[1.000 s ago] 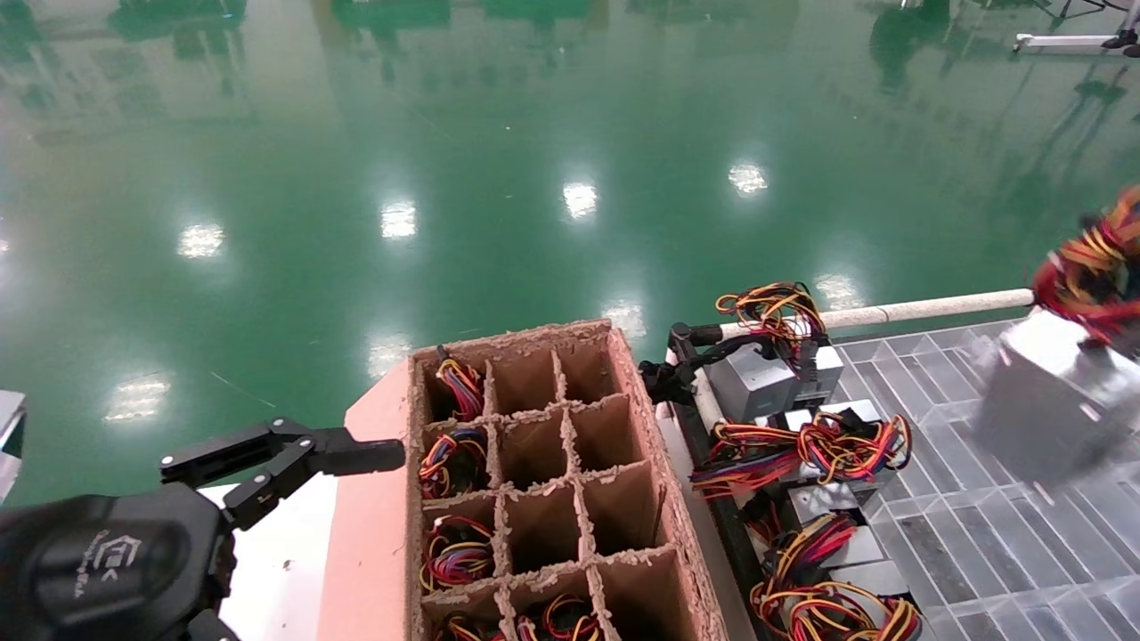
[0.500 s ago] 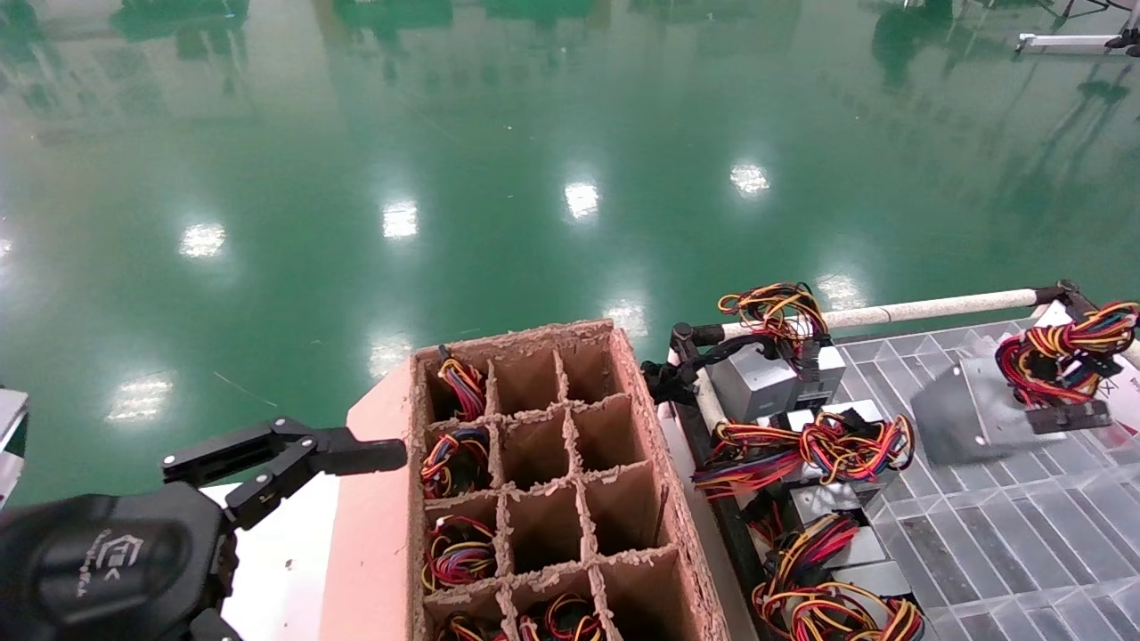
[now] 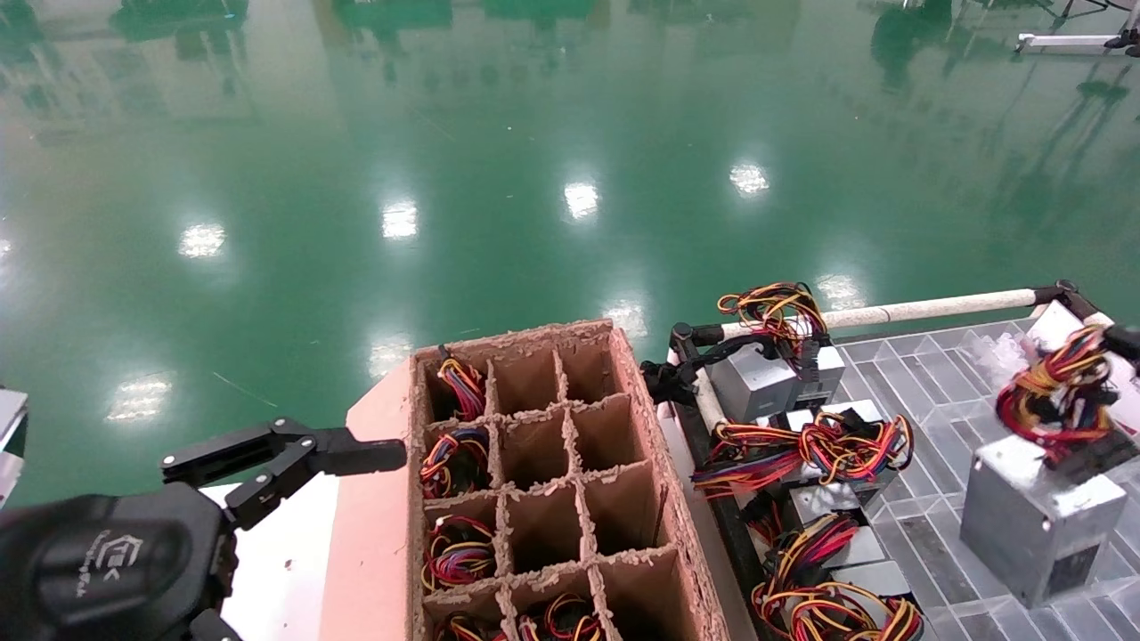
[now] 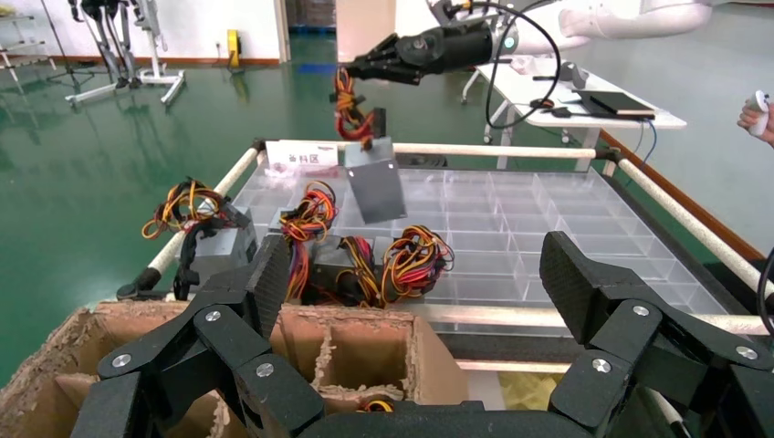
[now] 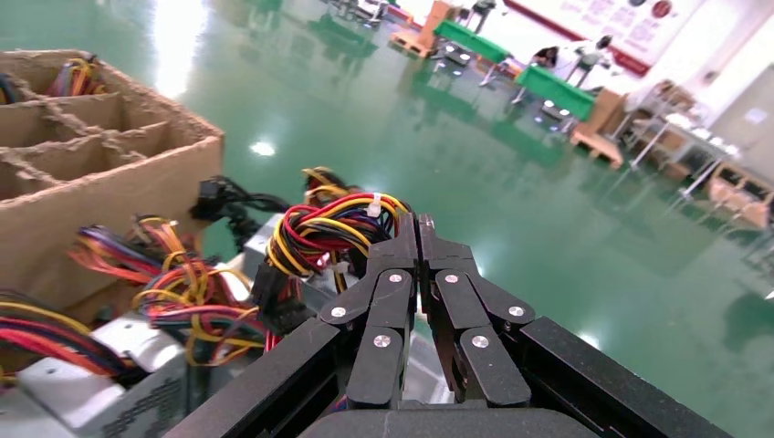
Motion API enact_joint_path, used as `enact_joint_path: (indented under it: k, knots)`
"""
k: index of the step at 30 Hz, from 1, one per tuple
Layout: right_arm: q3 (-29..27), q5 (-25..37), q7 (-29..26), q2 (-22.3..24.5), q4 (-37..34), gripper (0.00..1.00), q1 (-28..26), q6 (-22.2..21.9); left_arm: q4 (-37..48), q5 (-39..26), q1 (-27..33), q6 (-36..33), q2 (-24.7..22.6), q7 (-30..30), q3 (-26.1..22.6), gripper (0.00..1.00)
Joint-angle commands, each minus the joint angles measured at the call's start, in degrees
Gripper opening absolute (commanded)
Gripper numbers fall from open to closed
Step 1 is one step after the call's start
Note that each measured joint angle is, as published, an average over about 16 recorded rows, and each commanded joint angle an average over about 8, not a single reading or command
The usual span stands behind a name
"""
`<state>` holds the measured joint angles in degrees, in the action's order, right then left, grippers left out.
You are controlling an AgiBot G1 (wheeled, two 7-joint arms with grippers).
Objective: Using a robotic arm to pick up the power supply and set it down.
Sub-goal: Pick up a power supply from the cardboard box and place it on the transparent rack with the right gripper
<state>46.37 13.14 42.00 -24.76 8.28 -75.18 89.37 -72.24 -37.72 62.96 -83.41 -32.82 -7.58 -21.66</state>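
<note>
A grey power supply (image 3: 1038, 516) hangs by its red, yellow and black wire bundle (image 3: 1055, 396) over the right part of the clear grid tray (image 3: 944, 534). The left wrist view shows it tilted in the air (image 4: 374, 187) under the white robotic arm (image 4: 630, 16). My right gripper (image 5: 418, 228) is shut, its fingers pressed together at the wire bundle (image 5: 315, 233). My left gripper (image 3: 312, 463) stays low at the left beside the cardboard box (image 3: 643, 418), open (image 4: 420, 274) and holding nothing.
The divided cardboard box holds wire bundles in its left cells (image 3: 456, 463). Several more grey power supplies with wires (image 3: 802, 445) lie along the tray's left side. A white rail (image 3: 926, 309) borders the tray's far edge. Green floor lies beyond.
The held power supply swung in from the right edge toward the tray's far side, then came nearer and lower over the tray's right part. The left arm has not moved.
</note>
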Motion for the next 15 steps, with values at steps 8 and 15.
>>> enact_joint_path:
  k: [8, 15]
  knots:
    - [0.1, -0.3, -1.5, -1.0, 0.2, 0.0, 1.5, 0.1, 0.0, 0.0, 0.0, 0.0, 0.0, 0.0, 0.0, 1.0]
    - [0.8, 0.7, -3.3, -1.4, 2.1, 0.0, 0.4, -0.9, 0.0, 0.0, 0.0, 0.0, 0.0, 0.0, 0.0, 1.0]
